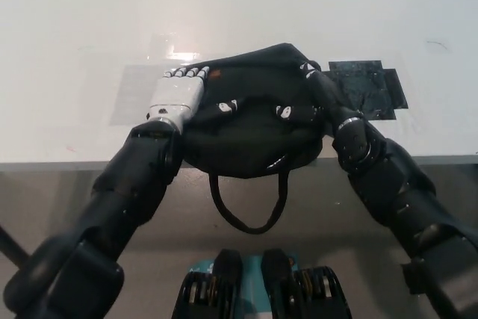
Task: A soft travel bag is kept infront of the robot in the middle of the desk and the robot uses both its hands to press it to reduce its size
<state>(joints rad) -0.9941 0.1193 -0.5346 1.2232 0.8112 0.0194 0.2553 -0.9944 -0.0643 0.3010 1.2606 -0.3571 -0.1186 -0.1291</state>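
Between the two hands, at the near edge of the white desk (75,50): soft black travel bag (250,121), squashed down, long axis running hand to hand, carry strap (246,211) hanging off the desk edge toward the robot. Pressed flat against the bag's left flank: left hand (178,95), white, fingers (187,72) extended together and pointing away from the robot, laid on the fabric without gripping. Against the opposite flank, touching: right hand (323,93), black on black, palm side toward the bag; finger posture impossible to tell. Equally near, both hands, so a press down toward the desk judged the step under way, with the bag's crown pushed downward between them. Just beyond the right hand, lying flat: dark tape patch (370,87), apart from the bag and unlikely to hinder. Past the left fingers: pale rectangular patch (134,91) on the desk. Nothing standing between either palm and the bag.
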